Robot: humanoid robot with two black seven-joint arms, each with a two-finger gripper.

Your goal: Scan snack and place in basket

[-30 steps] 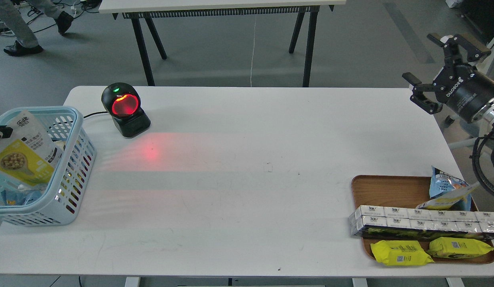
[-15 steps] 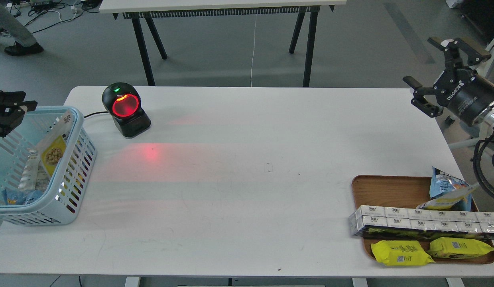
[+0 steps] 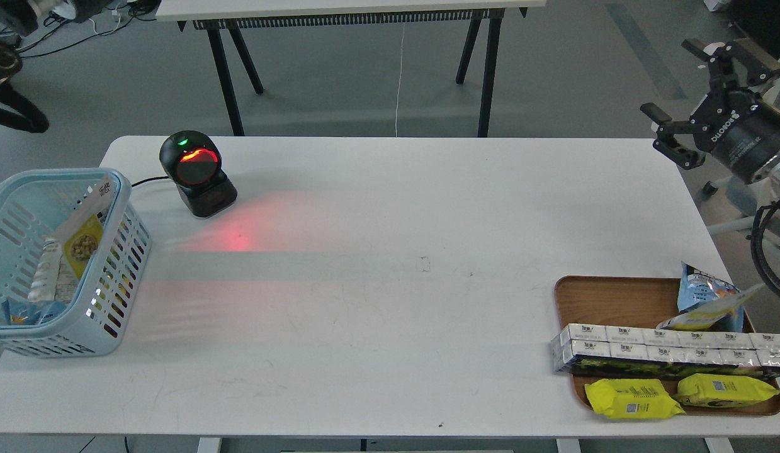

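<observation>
The snack [image 3: 80, 242], a pouch with a white-grey top, a yellow lower part and a round picture of nuts, stands tilted inside the light blue basket [image 3: 126, 217] at the table's left edge, leaning on its right wall. No gripper touches it. Dark parts of my left arm [image 3: 12, 113] show at the upper left edge, above and behind the basket; its fingers cannot be made out. My right gripper [image 3: 670, 78] is open and empty, held off the table's far right corner.
A black scanner [image 3: 197, 173] with a red window stands at the back left and casts red light on the white table [image 3: 390, 314]. A brown wooden tray [image 3: 610, 299] at the front right holds a blue-and-yellow bag, white cartons and two yellow packs.
My left gripper has let go of the snack, which dropped into the basket and now leans there. The left arm has lifted away up and to the left. The right gripper has risen slightly.
</observation>
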